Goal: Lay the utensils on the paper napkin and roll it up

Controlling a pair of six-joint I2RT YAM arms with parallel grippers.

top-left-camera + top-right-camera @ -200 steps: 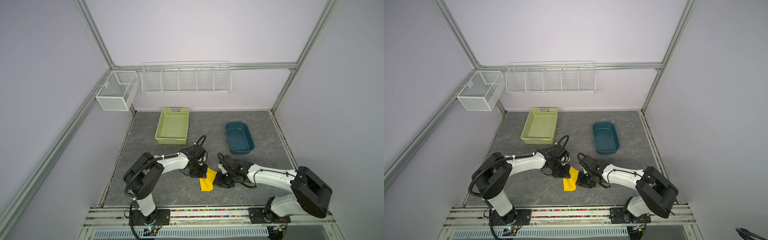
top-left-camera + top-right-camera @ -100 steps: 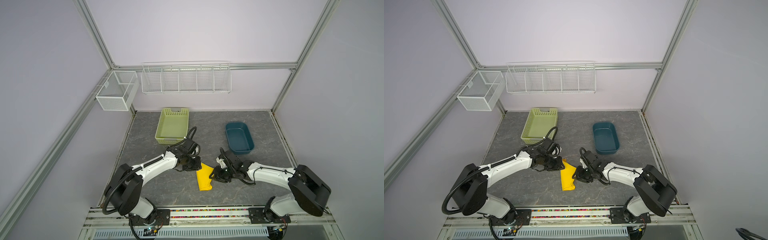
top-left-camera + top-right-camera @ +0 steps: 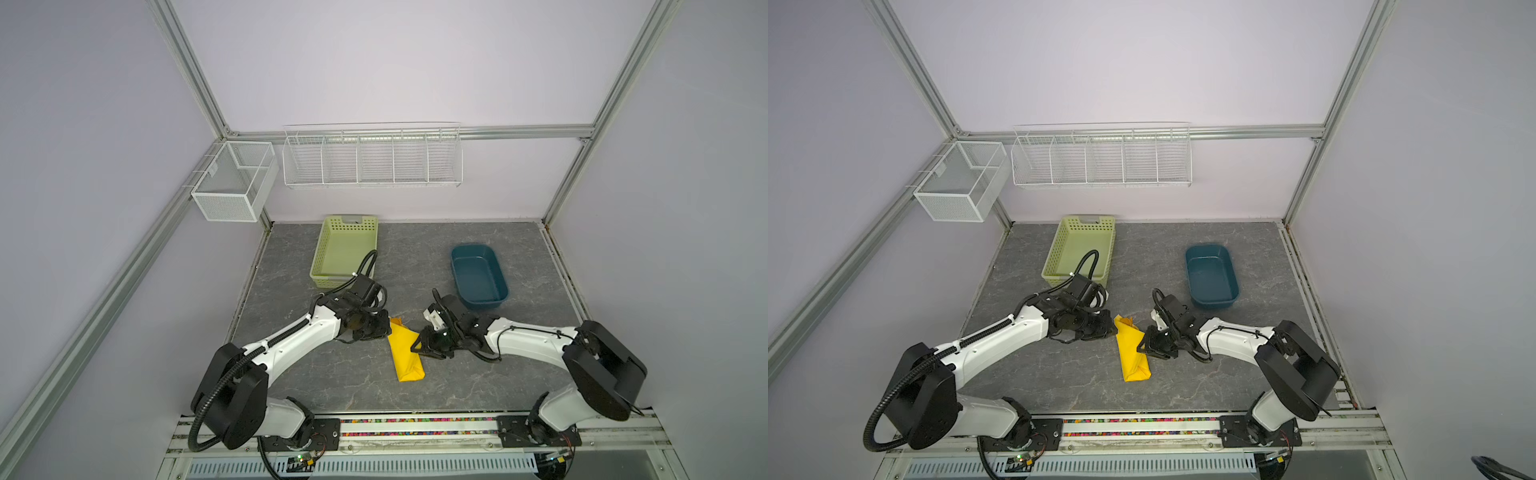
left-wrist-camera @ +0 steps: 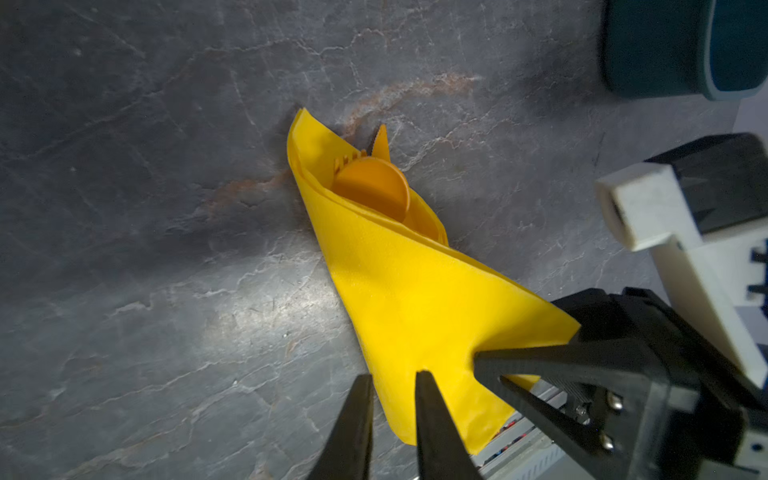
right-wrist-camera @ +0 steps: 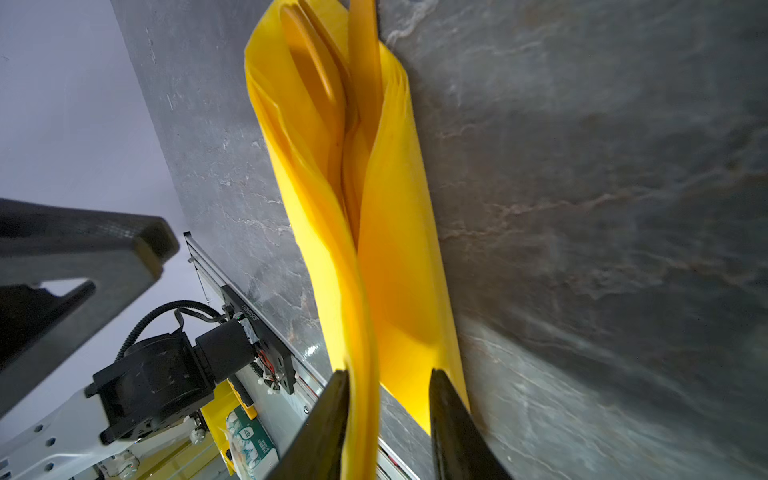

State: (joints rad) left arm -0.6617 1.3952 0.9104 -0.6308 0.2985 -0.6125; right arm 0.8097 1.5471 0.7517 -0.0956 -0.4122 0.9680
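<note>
The yellow paper napkin [image 3: 405,353] [image 3: 1131,353] lies on the table folded into a long narrow wrap. The orange utensils [image 4: 370,187] [image 5: 316,62] stick out of its far end, with a spoon bowl and fork tines showing. My left gripper [image 3: 387,330] [image 4: 395,374] sits at the wrap's far left edge. Its jaws stand a narrow gap apart with nothing between them. My right gripper [image 3: 415,347] [image 5: 388,374] reaches in from the right at mid-length. It is open, and the napkin's [image 5: 395,249] loose upper flap runs between its fingers [image 4: 540,357].
A green basket [image 3: 345,253] stands behind the left arm and a dark blue tub [image 3: 478,270] behind the right arm. A white wire rack [image 3: 372,158] hangs on the back wall and a mesh box [image 3: 232,187] on the left wall. The front rail [image 3: 415,424] lies close in front of the wrap's near end.
My left gripper has let its jaws part a little and drawn back to the left, and its arm now stretches low. The right gripper's jaws have narrowed slightly round the flap.
</note>
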